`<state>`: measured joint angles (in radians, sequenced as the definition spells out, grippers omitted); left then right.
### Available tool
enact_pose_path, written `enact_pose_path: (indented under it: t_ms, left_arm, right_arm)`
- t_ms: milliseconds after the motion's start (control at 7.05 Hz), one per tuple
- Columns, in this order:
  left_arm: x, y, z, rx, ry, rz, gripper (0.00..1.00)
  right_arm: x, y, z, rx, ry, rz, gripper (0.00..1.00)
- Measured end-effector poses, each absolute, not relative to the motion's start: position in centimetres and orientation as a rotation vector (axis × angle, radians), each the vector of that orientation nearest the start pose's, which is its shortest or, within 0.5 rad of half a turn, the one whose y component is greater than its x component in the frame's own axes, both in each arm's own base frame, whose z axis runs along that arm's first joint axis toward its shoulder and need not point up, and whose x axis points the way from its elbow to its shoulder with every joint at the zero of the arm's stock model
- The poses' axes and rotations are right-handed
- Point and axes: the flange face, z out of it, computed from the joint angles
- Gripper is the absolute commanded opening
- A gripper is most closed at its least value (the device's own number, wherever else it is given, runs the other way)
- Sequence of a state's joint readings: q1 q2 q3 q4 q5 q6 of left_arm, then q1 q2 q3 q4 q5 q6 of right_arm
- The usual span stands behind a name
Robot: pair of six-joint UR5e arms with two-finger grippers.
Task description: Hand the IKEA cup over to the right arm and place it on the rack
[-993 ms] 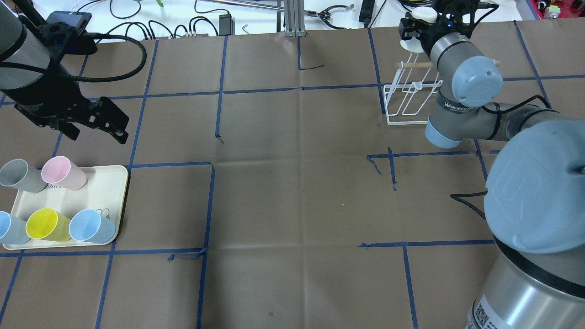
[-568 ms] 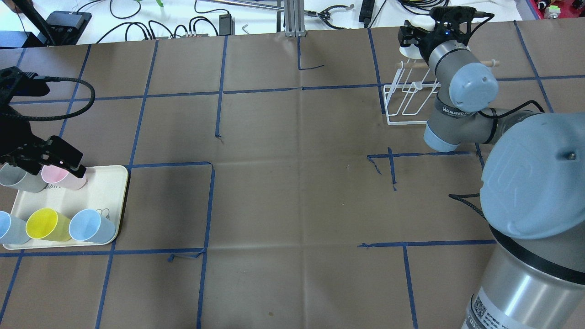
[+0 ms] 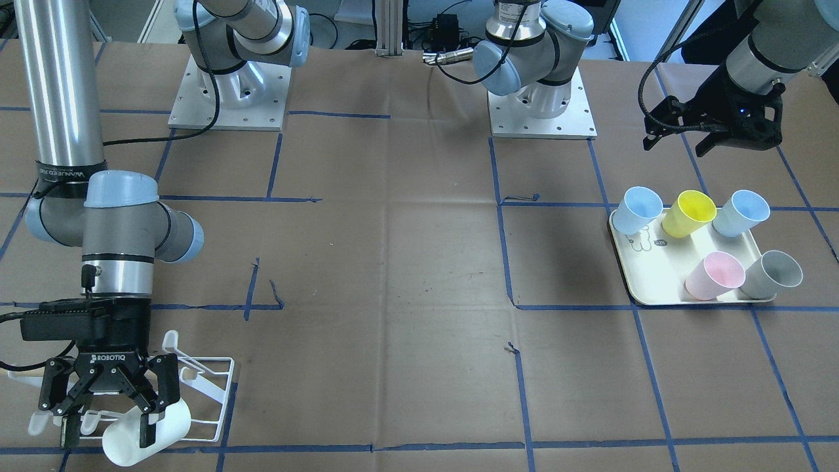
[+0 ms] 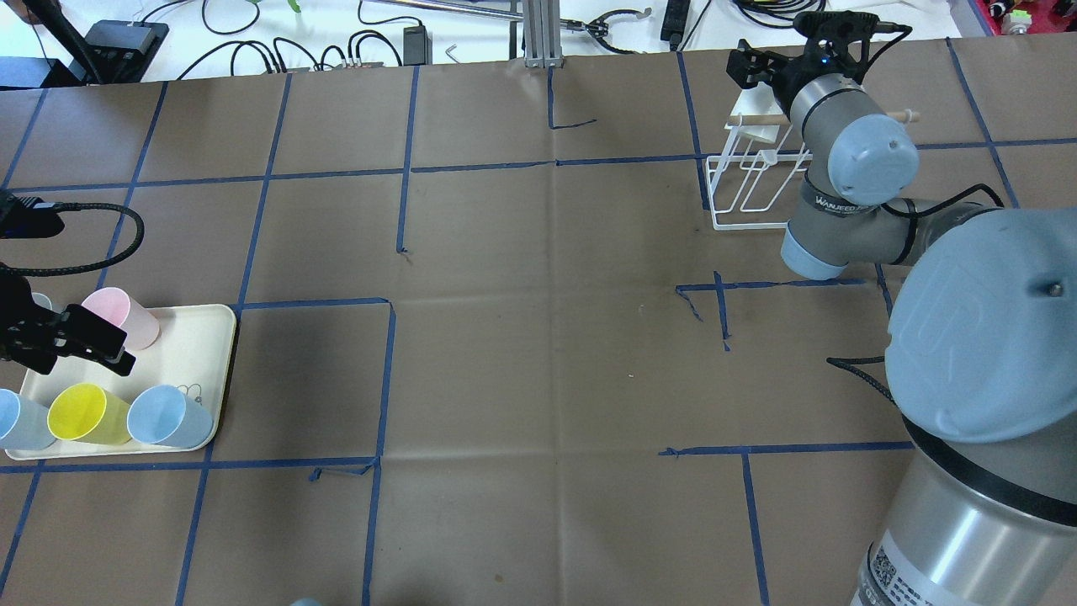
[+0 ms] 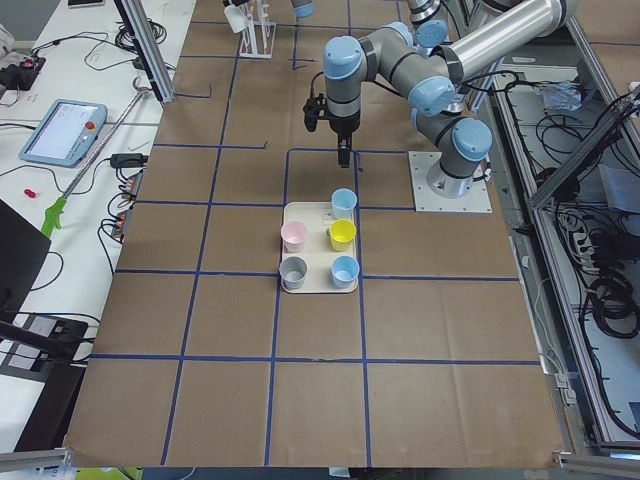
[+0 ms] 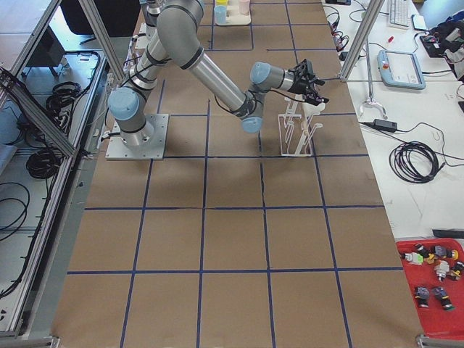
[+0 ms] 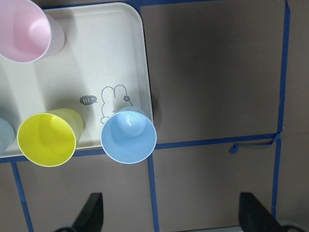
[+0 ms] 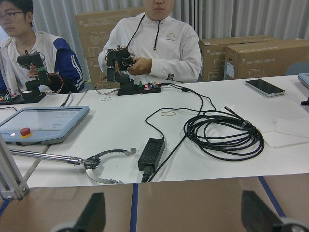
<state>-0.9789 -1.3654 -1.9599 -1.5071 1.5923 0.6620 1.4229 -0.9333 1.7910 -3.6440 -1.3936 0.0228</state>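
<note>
My left gripper [image 7: 171, 215] has swung from the overhead view's upper left down to the tray [image 7: 96, 58] at its left edge. My fingers are spread wide over the blue cup [image 7: 128, 137], with the yellow cup [image 7: 47, 140] beside it and the pink cup [image 7: 24, 31] further back. My right gripper [image 3: 108, 432] has released, its fingers splayed. The white cup [image 3: 141, 436] now sits tilted on the rack [image 3: 219, 387], in the front-facing view's lower left. One finger crosses it there, and I can't tell whether they touch.
</note>
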Motion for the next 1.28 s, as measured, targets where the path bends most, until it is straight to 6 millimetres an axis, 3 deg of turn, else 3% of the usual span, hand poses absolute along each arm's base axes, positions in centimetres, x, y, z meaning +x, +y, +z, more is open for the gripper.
enact_pose_path:
  t_ms: [284,568,709,993,1277]
  left_arm:
    - [10.7,-39.3,35.3,0.107,3.163,0.112,0.99]
    - [10.3,-38.6,31.0,0.101,3.144,0.068,0.99]
    - [10.4,-38.6,29.3,0.099,3.146,0.073,0.99]
    - [10.7,-39.0,26.7,0.098,3.162,0.111,0.99]
    - [10.6,-38.9,25.3,0.100,3.175,0.151,0.99]
  right_arm:
    - [5.6,-65.1,26.8,0.062,2.514,-1.758,1.00]
    - [5.8,-64.8,28.6,0.061,2.495,-1.794,1.00]
    - [5.9,-64.5,30.3,0.057,2.483,-1.810,1.00]
    - [6.4,-63.3,35.8,0.051,2.459,-1.825,1.00]
    - [6.7,-62.7,37.8,0.047,2.446,-1.837,1.00]
